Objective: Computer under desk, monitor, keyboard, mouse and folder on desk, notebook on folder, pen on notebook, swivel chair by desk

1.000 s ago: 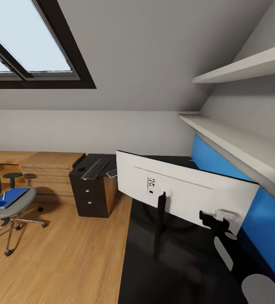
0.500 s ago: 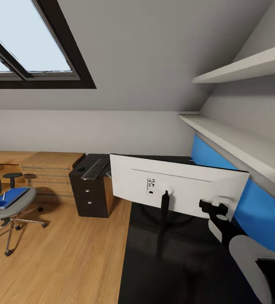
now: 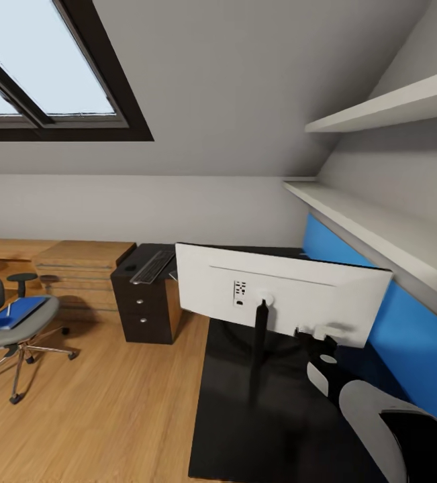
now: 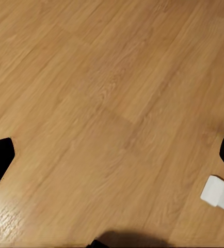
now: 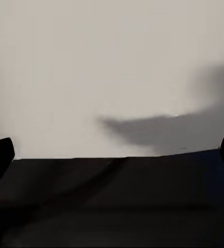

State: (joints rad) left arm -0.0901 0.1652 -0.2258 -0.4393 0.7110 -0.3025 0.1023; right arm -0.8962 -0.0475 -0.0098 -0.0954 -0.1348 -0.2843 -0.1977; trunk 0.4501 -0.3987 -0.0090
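skylight window (image 3: 40, 74), two wall shelves (image 3: 379, 107), wooden floor (image 3: 104, 409)

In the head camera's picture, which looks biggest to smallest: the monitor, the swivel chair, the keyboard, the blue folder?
1. monitor, though it stands nearest the camera
2. swivel chair, partly cut off at the picture's edge
3. folder
4. keyboard; it lies farther off, so these last two are unsure

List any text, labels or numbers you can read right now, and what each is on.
No readable text.
Back of the monitor: a small block of dark marks left of the stand arm, too small and blurred to read.
Keyboard: key legends too small to read.
Folder on the swivel chair: no visible lettering.
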